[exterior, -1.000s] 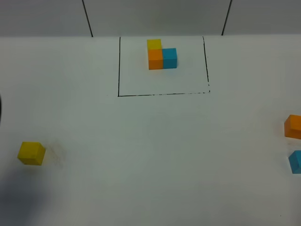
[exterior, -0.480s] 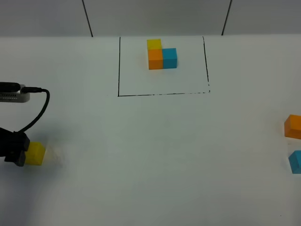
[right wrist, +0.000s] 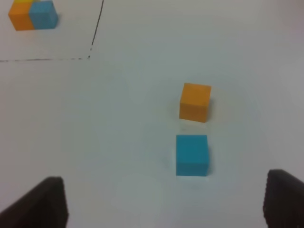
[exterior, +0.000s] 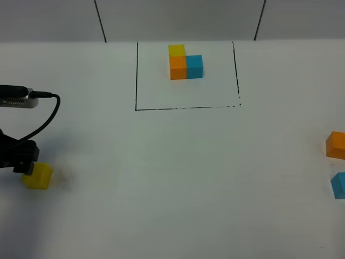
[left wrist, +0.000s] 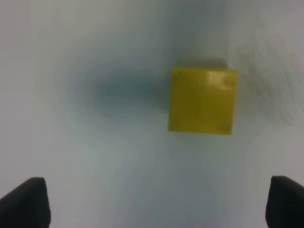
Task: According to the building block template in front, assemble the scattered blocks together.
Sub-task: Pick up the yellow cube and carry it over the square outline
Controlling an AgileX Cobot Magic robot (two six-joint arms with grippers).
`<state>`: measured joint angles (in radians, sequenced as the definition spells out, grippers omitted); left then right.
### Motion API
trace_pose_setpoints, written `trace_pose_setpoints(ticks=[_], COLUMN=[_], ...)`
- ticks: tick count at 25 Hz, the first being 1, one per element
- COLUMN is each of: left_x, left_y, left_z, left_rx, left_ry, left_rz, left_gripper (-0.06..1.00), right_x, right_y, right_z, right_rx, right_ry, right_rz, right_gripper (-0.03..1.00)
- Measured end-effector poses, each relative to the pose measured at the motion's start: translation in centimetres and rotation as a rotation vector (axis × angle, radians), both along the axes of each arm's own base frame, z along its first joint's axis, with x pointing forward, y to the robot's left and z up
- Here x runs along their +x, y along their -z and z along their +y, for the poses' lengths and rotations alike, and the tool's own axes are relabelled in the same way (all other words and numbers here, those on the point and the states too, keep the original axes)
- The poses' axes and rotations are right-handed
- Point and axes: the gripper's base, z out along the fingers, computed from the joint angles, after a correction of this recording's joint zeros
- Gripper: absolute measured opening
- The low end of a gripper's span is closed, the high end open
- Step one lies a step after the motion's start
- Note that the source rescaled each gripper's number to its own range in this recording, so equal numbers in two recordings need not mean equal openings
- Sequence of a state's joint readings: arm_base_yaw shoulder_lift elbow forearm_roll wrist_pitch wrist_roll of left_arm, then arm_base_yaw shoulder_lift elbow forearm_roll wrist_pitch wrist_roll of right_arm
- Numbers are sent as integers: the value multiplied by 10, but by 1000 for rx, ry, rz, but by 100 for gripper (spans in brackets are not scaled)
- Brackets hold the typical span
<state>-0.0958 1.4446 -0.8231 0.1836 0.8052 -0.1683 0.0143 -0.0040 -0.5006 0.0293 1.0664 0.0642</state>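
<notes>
Cube in yellow [left wrist: 203, 99] lies just beyond the spread left hand [left wrist: 154, 204].

Black arm [exterior: 13, 154], looping black cable [exterior: 55, 109], dark fingers [left wrist: 23, 202]

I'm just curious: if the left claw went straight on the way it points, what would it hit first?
Most likely the yellow cube, ahead of the open left gripper and slightly off-centre; otherwise the table. Depth is unclear.

A: What lies on the white table [exterior: 178, 178]?
B: Far middle, the building block template [exterior: 185, 63] inside a drawn rectangle [exterior: 136, 75]; yellow cube [exterior: 37, 176] near left, orange cube [exterior: 336, 144] and blue cube [exterior: 338, 185] right
</notes>
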Motion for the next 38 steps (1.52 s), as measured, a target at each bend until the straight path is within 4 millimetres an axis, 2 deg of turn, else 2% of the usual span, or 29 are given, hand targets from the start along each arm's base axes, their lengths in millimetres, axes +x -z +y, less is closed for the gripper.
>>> trace_pose_setpoints(ticks=[9,19,24,26,28,30,32,33,35,38], left_x=[17,35,37,37,36,35,38,40,51,77], left_y=[38,79,88,88,88,88,85,82,70,40], left_z=[-4,-10,-10,-10,-10,-10,-10,-10,-12,-24], left_rx=[-25,-64,-66,-65,-63,-61,-59,-57,-51,-39], left_ry=[-6,-9,-10,-11,-12,-14,-17,-20,-8,110], left_rz=[79,78,94,102,113,124,133,140,143,96], left_gripper=[99,94,88,79,64,43,7,0,1,1], right_x=[0,0,0,0,0,0,0,0,0,0], right_y=[0,0,0,0,0,0,0,0,0,0], right_z=[0,0,0,0,0,0,0,0,0,0], right_rx=[0,0,0,0,0,0,0,0,0,0], right_ry=[0,0,0,0,0,0,0,0,0,0], right_rz=[0,0,0,0,0,0,0,0,0,0], right_gripper=[70,70,70,70,70,70,70,70,70,70])
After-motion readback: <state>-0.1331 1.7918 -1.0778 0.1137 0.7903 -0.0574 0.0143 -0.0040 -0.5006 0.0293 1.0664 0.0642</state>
